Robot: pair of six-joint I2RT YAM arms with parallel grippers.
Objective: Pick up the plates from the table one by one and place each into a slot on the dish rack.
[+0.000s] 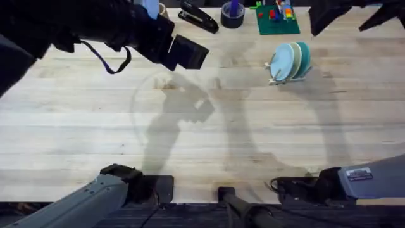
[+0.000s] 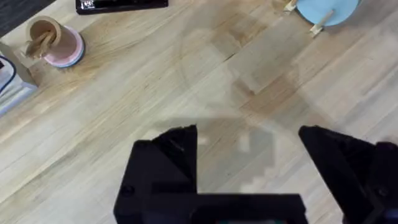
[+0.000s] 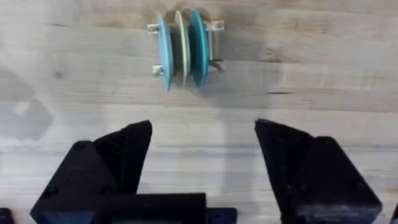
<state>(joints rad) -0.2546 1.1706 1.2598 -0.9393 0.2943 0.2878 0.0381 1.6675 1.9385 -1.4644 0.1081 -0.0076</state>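
You see three plates upright in the dish rack (image 3: 214, 46) at the table's (image 1: 209, 145) far right: the pale blue plate (image 3: 163, 53), a cream-yellow plate (image 3: 180, 46) and the teal plate (image 3: 198, 50) — side by side in adjacent slots. Your left gripper (image 2: 249, 155) hangs wide apart above bare wood — empty. Your right gripper (image 3: 202, 149) is likewise spread wide, empty, facing the rack.

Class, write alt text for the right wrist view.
A small wooden dish rack on a wooden table holds three upright plates: light-blue, cream-yellow and teal. The right gripper is open and empty in the foreground.
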